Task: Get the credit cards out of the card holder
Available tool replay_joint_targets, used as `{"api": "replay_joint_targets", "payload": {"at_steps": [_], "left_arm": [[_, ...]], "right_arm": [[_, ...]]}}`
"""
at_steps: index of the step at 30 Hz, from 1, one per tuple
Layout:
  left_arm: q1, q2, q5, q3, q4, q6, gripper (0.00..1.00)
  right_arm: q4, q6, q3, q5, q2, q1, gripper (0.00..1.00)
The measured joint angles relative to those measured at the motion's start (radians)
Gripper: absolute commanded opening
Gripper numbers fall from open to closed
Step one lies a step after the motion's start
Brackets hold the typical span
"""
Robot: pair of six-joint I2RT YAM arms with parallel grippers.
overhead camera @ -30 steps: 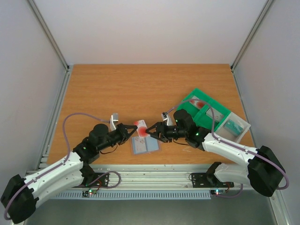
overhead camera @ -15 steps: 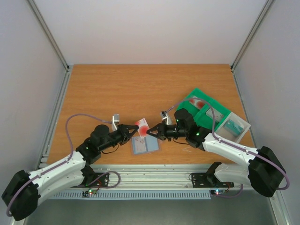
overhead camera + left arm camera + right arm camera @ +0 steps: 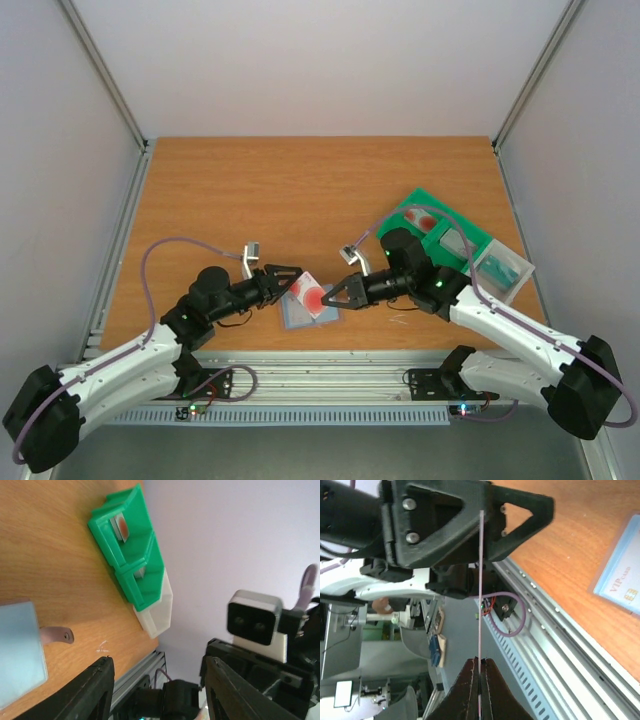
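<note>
The bench (image 3: pixel 280 190) is showing smooth wood grain with a faint sheen, and the green tray (image 3: pixel 150 555) is looking like hard, slightly glossy plastic. The card holder (image 3: pixel 17 645) is appearing matt, the white credit card (image 3: pixel 312 296) is looking smooth, and the right fingers (image 3: pixel 465 695) are reading as dull black plastic.

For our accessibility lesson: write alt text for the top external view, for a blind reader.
Over a wooden table, the right gripper pinches a white credit card with a red mark above a blue-grey card holder; the left gripper is open beside it. A green tray sits at the right.
</note>
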Motion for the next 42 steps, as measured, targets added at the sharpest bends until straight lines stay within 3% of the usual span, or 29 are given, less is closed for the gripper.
{"api": "replay_joint_targets", "payload": {"at_steps": [7,10,24,28,35,37,39,42], "left_arm": [[0.0,-0.004,0.131,0.0,0.001,0.066,0.48],[0.0,-0.004,0.192,0.0,0.014,0.079,0.56],[0.0,-0.079,0.25,0.0,0.061,0.08,0.63],[0.0,-0.053,0.277,0.002,0.058,0.084,0.53],[0.001,0.006,0.327,0.005,0.058,0.102,0.19],[0.001,0.01,0.333,0.005,0.059,0.103,0.22],[0.001,0.011,0.336,0.005,0.062,0.105,0.39],[0.001,0.016,0.334,0.004,0.065,0.102,0.47]], "right_arm": [[-0.254,-0.193,0.131,-0.08,-0.03,-0.001,0.01],[-0.326,-0.256,0.161,-0.1,-0.027,-0.001,0.01],[-0.444,-0.375,0.17,-0.174,-0.016,-0.003,0.01],[-0.441,-0.373,0.17,-0.179,-0.008,-0.003,0.01],[-0.437,-0.368,0.17,-0.171,0.023,-0.003,0.01],[-0.438,-0.367,0.17,-0.158,0.03,-0.003,0.01],[-0.439,-0.367,0.17,-0.153,0.034,-0.003,0.01],[-0.439,-0.366,0.17,-0.155,0.037,-0.003,0.01]]}}
